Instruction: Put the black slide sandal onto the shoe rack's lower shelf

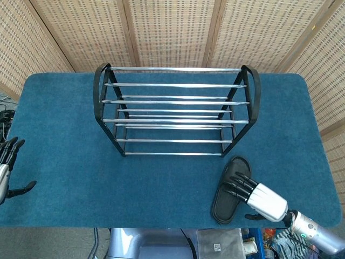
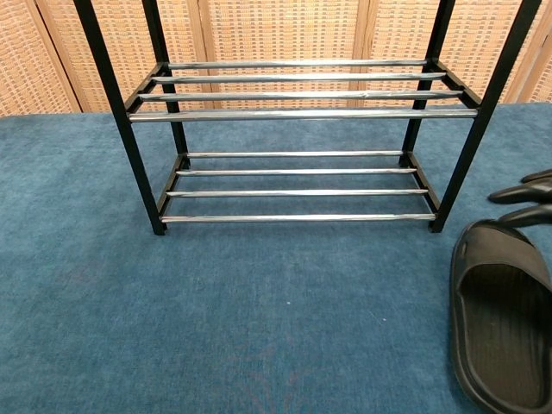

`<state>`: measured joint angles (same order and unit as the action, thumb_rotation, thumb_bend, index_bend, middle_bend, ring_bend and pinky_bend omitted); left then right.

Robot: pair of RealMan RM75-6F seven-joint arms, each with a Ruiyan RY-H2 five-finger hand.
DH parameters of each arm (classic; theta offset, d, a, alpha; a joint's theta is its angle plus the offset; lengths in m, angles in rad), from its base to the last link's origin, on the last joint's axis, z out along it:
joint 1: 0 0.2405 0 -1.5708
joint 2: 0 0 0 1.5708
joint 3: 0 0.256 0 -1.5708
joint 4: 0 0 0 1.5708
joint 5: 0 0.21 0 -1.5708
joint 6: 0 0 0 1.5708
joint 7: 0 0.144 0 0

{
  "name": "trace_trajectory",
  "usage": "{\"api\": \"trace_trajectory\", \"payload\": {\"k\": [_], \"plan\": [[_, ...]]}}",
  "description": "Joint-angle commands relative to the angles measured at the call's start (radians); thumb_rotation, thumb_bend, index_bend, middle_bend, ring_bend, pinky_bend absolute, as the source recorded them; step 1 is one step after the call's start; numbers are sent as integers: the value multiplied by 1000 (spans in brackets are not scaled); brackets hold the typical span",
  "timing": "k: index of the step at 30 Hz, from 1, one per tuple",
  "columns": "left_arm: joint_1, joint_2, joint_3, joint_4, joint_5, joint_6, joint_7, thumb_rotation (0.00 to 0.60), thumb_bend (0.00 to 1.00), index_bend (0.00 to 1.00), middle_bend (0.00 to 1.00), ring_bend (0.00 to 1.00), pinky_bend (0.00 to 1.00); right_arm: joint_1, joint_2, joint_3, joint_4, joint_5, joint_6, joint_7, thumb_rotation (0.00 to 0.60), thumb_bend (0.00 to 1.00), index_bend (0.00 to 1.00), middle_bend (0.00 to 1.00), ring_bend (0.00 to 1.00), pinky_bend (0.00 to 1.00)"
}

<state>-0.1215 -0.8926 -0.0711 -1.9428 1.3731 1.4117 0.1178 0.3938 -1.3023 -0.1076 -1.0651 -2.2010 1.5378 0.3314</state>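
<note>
1 hand, the right hand (image 1: 253, 193), is hovering spread and empty over the black slide sandal (image 1: 227, 197); next, closing on its strap.

surface: a table (image 1: 64, 135) covered edge to edge in blue carpet-like cloth, with rounded far corners
shoe rack (image 1: 175, 110): black end frames with chrome rails, three shelves, standing on the cloth toward the table's far middle; all shelves bare
rack feet: four black posts resting straight on the cloth, seen clearly in the chest view
black slide sandal (image 1: 230, 189): lying sole-down on the cloth, just in front of the rack's right end and apart from it, toe end angled toward the rack, heel near the table's front edge
</note>
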Motion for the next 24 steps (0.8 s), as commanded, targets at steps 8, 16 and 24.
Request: {"api": "trace_trajectory", "payload": {"k": [8,16,24], "plan": [[-3,2,-3,3,-12,-6,-7,600,203,0,0,0,0,62,-72,-46,7,-18,-99,-77,600,0,0,0,0,0],[-5,7,-2,5,-10,-10,-18,600,203,0,0,0,0,83,-122,-76,42,2,-162,-145,600,0,0,0,0,0],[-10,9,-3,7,-15,-17,-22,600,203,0,0,0,0,101,-158,-116,104,14,-170,-171,600,0,0,0,0,0]]}}
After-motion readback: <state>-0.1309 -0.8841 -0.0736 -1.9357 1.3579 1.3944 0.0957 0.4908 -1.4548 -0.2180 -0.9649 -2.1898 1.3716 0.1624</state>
